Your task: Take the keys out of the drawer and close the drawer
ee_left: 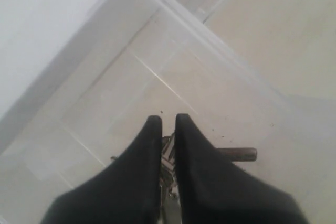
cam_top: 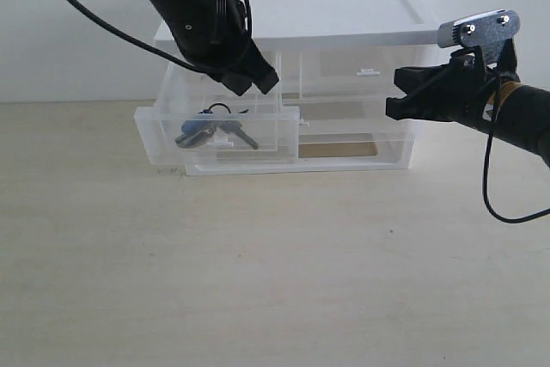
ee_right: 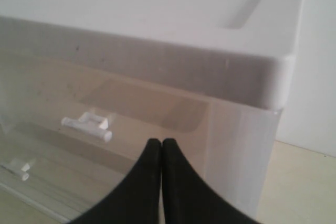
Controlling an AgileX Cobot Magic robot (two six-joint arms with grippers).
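The drawer (cam_top: 155,131) is pulled out of the unit's upper left, and the keys (cam_top: 210,132) with their blue fob lie inside it behind the translucent front. My left gripper (cam_top: 253,83) hangs just above the drawer's back right part, clear of the keys. In the left wrist view its tips (ee_left: 168,119) stand almost together over the drawer's floor (ee_left: 157,77), and the keys (ee_left: 239,154) show below through the slit and beside one finger. My right gripper (cam_top: 393,96) is shut and empty at the unit's right end, its tips (ee_right: 161,141) close to the clear front.
The drawer unit has a white top (cam_top: 344,6). The right-hand twin drawer, with its white tab handle (cam_top: 368,70) (ee_right: 86,124), is pushed in. The full-width drawer (cam_top: 344,148) lies below. Pale tabletop (cam_top: 275,281) stretches in front.
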